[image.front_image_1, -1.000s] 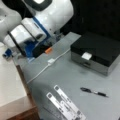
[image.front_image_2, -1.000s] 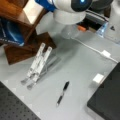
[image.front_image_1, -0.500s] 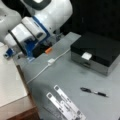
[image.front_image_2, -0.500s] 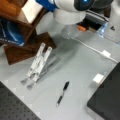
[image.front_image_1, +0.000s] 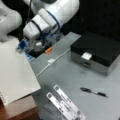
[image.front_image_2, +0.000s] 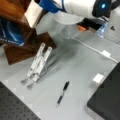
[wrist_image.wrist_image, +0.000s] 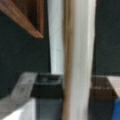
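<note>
My gripper (image.front_image_1: 32, 48) hangs from the white arm at a front view's upper left, at the far edge of a large white book (image.front_image_1: 15, 72). In a front view the gripper (image.front_image_2: 43, 5) meets the book's pale cover (image.front_image_2: 33, 13) at the open front of a wooden shelf (image.front_image_2: 15, 17). In the wrist view the book (wrist_image.wrist_image: 77, 60) runs edge-on straight down the middle, white with a tan side, and the gripper looks shut on it. A corner of the wooden shelf (wrist_image.wrist_image: 27, 17) shows at the wrist view's upper left. The fingertips themselves are hidden.
A blue book (image.front_image_2: 10, 32) stands in the shelf. On the grey table lie a metal stand (image.front_image_1: 65, 105) (image.front_image_2: 37, 63), a black pen (image.front_image_1: 93, 92) (image.front_image_2: 62, 93), a white cable (image.front_image_1: 51, 61) (image.front_image_2: 95, 48) and a black box (image.front_image_1: 95, 50) (image.front_image_2: 107, 100). An orange item (image.front_image_1: 48, 50) sits near the gripper.
The arm has shifted only slightly by the shelf, with the book now in the gripper. Nothing on the table has moved.
</note>
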